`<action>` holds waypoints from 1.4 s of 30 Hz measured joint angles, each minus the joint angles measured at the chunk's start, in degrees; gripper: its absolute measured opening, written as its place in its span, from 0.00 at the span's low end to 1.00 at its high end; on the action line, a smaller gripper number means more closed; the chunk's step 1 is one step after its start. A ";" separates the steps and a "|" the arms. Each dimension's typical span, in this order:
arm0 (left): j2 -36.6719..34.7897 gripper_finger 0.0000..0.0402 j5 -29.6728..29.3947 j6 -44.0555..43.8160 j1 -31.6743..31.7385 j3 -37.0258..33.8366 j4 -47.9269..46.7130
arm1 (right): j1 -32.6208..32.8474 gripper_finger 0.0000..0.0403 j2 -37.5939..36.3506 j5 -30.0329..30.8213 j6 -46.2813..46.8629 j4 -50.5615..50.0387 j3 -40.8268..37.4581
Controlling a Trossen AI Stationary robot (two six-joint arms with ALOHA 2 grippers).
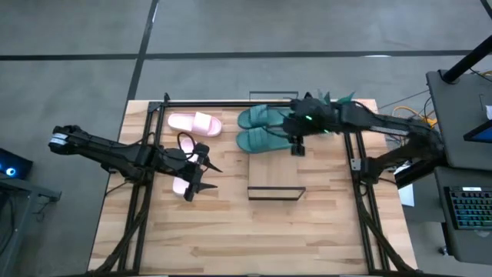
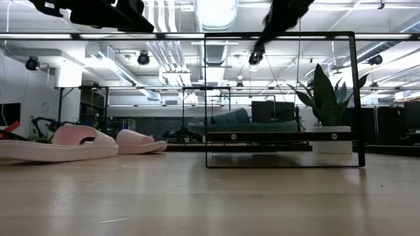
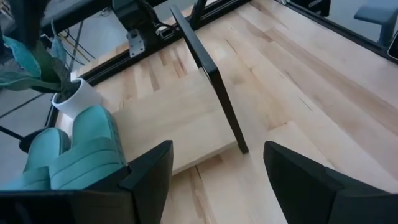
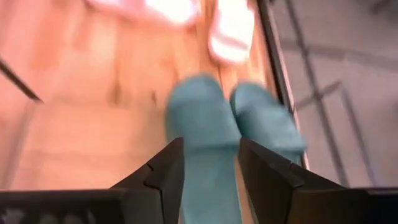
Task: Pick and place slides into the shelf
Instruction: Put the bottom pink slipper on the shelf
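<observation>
Two teal slides (image 1: 260, 128) lie side by side, soles down, on the far part of the shelf (image 1: 275, 173); they also show in the right wrist view (image 4: 205, 121). One pink slide (image 1: 194, 123) lies on the table left of the shelf. A second pink slide (image 1: 182, 185) lies nearer, partly under my left gripper (image 1: 201, 175). That gripper is open, with nothing between its fingers (image 3: 149, 171). My right gripper (image 1: 296, 146) hangs open high above the near teal slide's right end, clear of it (image 2: 257, 58).
The shelf's thin black wire frame (image 2: 282, 34) stands tall around its plank. A potted plant (image 2: 325, 98) stands at the table's far right. Black rails (image 1: 146, 154) run along both sides of the table. Bare wood (image 1: 254, 238) lies on the near side.
</observation>
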 joint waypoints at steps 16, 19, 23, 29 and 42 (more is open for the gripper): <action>0.01 0.59 -11.63 -5.10 -0.02 0.81 0.48 | 18.84 0.35 -24.01 5.94 1.24 46.74 -35.34; 0.01 0.59 -13.05 -10.00 0.00 1.85 -5.93 | 19.37 0.35 -24.28 5.95 1.65 53.13 -39.97; 0.01 0.59 -16.20 -17.84 -0.04 2.36 -14.96 | 19.47 0.35 -23.33 5.93 1.69 57.36 -43.84; 0.65 0.59 -24.72 -27.18 0.02 2.32 -28.60 | 19.47 0.35 -21.47 5.95 1.42 58.90 -46.70; 10.16 0.59 -24.64 -40.71 0.00 2.23 -43.87 | 19.47 0.35 -21.17 5.93 0.18 59.58 -46.03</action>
